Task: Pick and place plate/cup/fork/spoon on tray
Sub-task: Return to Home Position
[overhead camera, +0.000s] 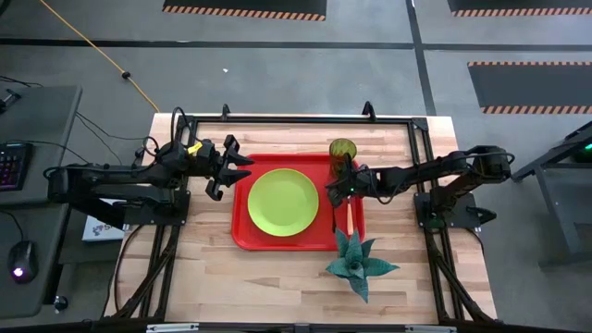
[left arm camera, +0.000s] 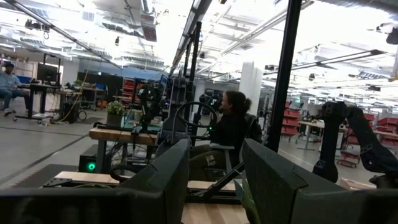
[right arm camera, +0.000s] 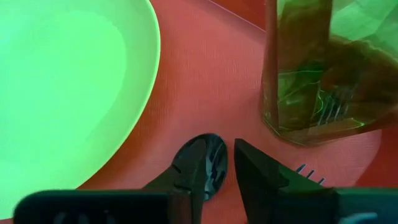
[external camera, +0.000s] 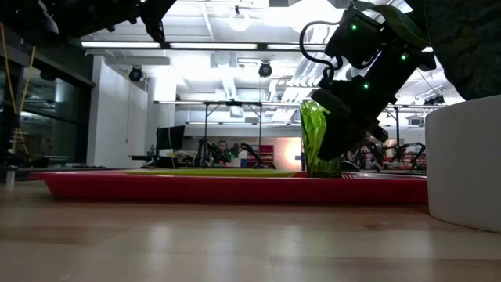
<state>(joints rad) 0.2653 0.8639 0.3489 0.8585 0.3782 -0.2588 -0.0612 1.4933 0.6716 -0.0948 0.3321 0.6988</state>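
The red tray [overhead camera: 239,231] lies mid-table with the lime-green plate [overhead camera: 283,202] on it. The cup [overhead camera: 343,148] stands upright in the tray's far right corner and also shows in the low view [external camera: 317,141]. My right gripper [overhead camera: 335,190] is down at the tray's right part, next to the cup, its fingers [right arm camera: 261,174] nearly together at the dark spoon [right arm camera: 211,158]. The fork's tines [right arm camera: 308,169] show on the tray beside it. My left gripper [overhead camera: 227,166] is open and empty, held level above the tray's left edge. My right gripper is opening at the spoon just behind its bowl [right arm camera: 214,165]; its own finger hides the handle. The fingers slant down from the table's right. The bowl sticks out past the fingertips and lies on the red tray floor between plate and cup.
A teal spiky plant [overhead camera: 356,264] in a white pot [external camera: 466,164] stands by the tray's near right corner. Bare wood lies near the table's front edge. People sit in the room behind the table.
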